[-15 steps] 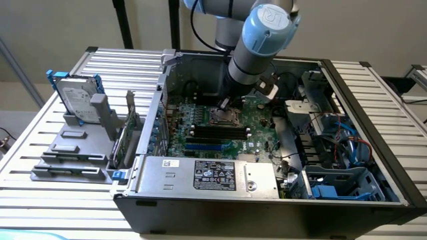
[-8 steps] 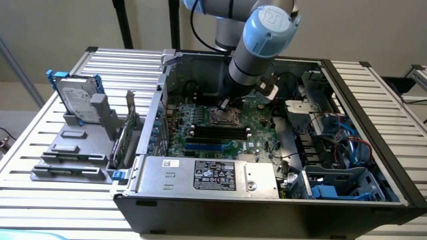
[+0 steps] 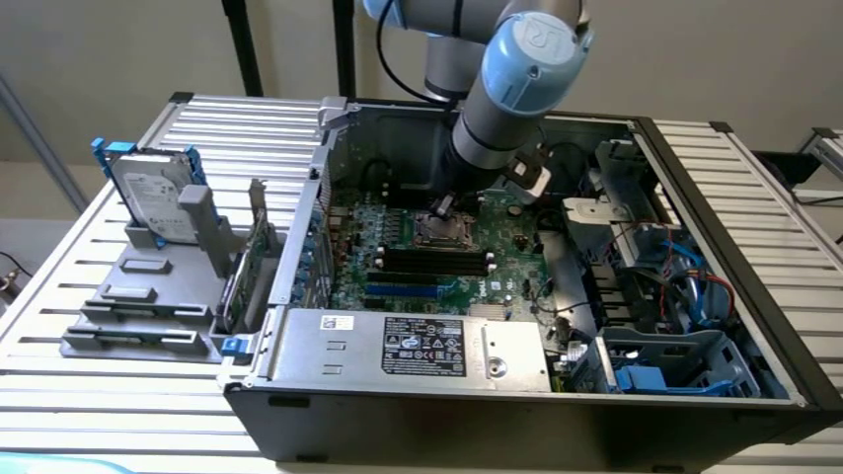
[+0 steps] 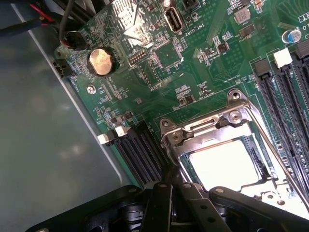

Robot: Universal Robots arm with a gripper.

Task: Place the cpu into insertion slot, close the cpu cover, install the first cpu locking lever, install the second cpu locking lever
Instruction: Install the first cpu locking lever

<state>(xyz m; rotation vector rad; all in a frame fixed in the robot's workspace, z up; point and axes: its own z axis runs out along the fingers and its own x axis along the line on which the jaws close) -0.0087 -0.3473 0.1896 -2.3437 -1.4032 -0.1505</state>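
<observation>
Silvery cpu cover (image 4: 227, 130) down over cpu (image 4: 224, 164) | gripper (image 4: 174, 186) closed, empty, touching cover's edge

White silkscreen lettering reading "INT_USB2" is printed on the green printed circuit motherboard (image 4: 193, 67), at about five o'clock of the upright silver USB port (image 4: 173, 20). Further small white silkscreen marks are scattered over the same board, but they cannot be read. A black rectangular rating label (image 3: 423, 346) with white print is stuck on the flat silver metal power supply box (image 3: 409, 348); its lines of text and symbols are too small to be read.
</observation>
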